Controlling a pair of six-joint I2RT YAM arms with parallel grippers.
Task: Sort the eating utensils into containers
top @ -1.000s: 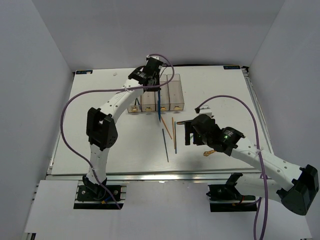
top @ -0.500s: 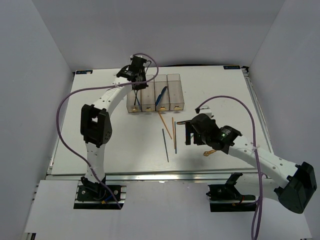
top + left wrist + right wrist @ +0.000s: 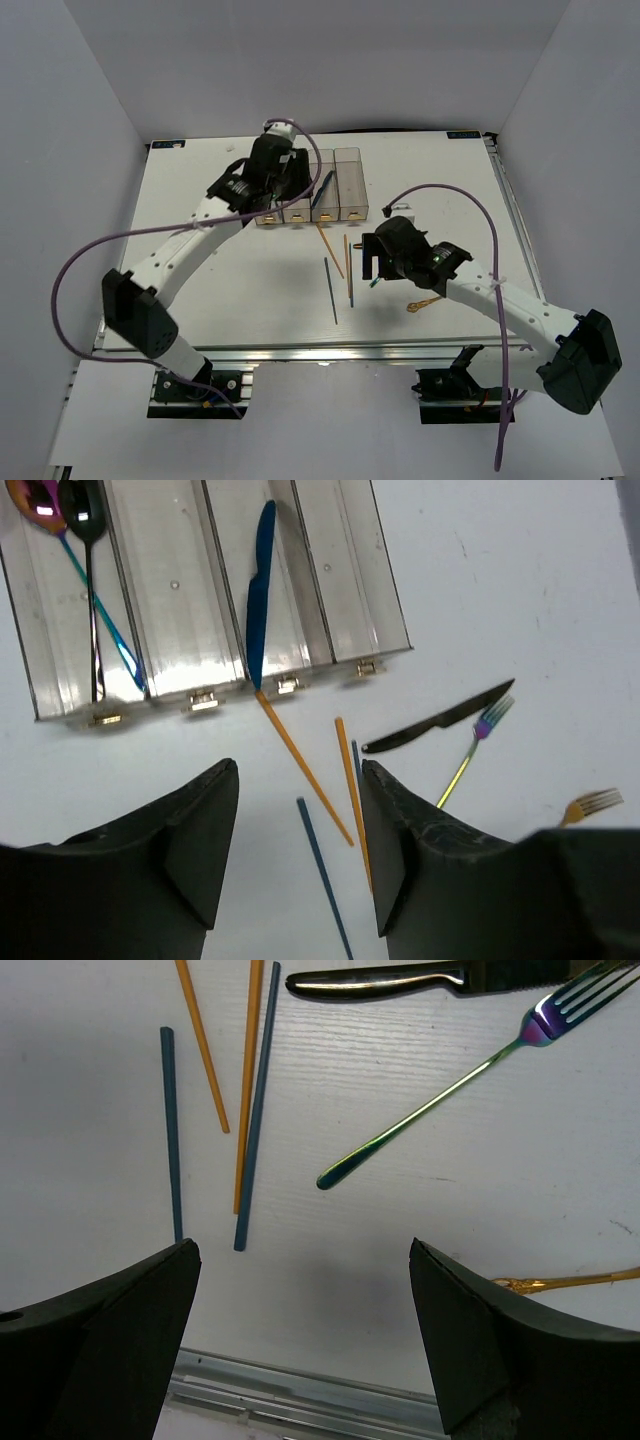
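Observation:
The four joined clear containers [image 3: 351, 180] stand at the back of the table. In the left wrist view [image 3: 385, 590] the first bin holds an iridescent spoon [image 3: 45, 500] and a dark spoon [image 3: 88, 540], and the third holds a blue knife [image 3: 260, 590]. My left gripper [image 3: 272, 190] hangs open and empty above the bins' near ends. On the table lie orange chopsticks [image 3: 300, 765], blue chopsticks [image 3: 170, 1130], a black knife [image 3: 400, 980], an iridescent fork [image 3: 450, 1080] and a gold fork [image 3: 425, 303]. My right gripper [image 3: 378, 258] is open and empty above the iridescent fork's handle.
The table's metal front rail [image 3: 300, 1400] runs just below the loose cutlery. White walls close in the table on the left, back and right. Purple cables loop over both arms.
My left gripper let go of the blue knife, which now lies in the third bin, then moved left and back toward the bins' near ends. My right gripper shifted slightly left.

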